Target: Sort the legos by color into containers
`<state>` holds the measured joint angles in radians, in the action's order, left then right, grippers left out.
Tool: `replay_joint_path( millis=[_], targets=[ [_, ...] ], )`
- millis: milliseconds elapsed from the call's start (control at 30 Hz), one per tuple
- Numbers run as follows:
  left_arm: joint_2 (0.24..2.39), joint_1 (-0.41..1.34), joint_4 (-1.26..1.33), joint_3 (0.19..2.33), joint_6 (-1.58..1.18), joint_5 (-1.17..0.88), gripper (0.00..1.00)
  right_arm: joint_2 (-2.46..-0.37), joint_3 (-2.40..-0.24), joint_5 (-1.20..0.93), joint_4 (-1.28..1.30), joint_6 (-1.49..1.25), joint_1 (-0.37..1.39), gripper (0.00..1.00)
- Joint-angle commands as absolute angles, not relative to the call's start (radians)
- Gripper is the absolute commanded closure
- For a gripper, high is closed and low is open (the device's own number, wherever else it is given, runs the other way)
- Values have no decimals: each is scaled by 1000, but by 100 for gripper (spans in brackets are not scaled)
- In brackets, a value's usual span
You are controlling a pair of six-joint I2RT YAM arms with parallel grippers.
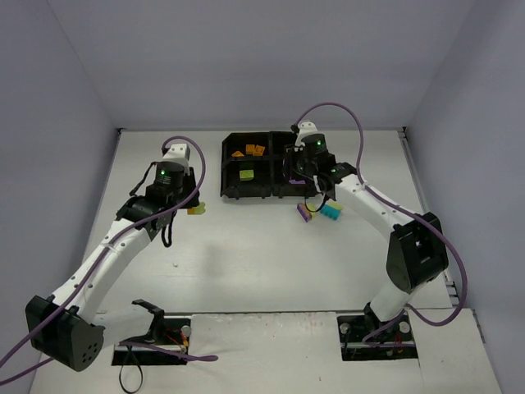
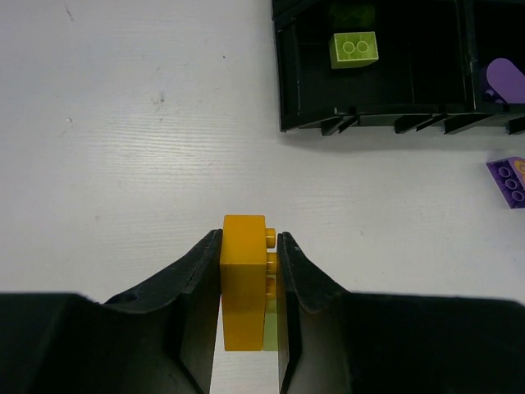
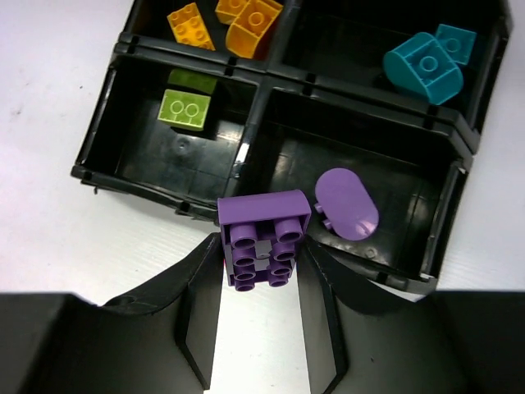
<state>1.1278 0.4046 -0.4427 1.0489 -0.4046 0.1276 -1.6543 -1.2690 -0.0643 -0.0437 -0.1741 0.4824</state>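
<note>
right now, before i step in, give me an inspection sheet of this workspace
surface: white table, faint scuffs
job's things: black tray holds orange bricks, a yellow-green brick, teal bricks and a rounded purple piece, each colour in its own compartment; loose purple brick and loose teal brick lie on the table
clutter: nothing seen
grippers: left gripper shut on orange brick; right gripper shut on purple brick
cables: purple cables loop along both arms
surroundings: plain walls

Orange bricks point(image 1: 250, 151), yellow-green brick point(image 1: 245, 174) in tray point(image 1: 246, 194) compartments.
</note>
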Motion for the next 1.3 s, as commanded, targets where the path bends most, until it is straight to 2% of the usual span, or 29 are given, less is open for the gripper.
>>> replay_joint_path(
  millis=[0,600,1267],
  targets=[
    [1146,399,-445,1118,-423,120,85,-1592,-1273,-3,-92,-172,468,100],
    [1140,399,-460,1123,-439,135,85,-1620,-1289,121,-94,-209,437,100],
    [1135,399,-476,1141,-434,132,85,-1718,-1344,164,-101,-261,416,100]
  ],
)
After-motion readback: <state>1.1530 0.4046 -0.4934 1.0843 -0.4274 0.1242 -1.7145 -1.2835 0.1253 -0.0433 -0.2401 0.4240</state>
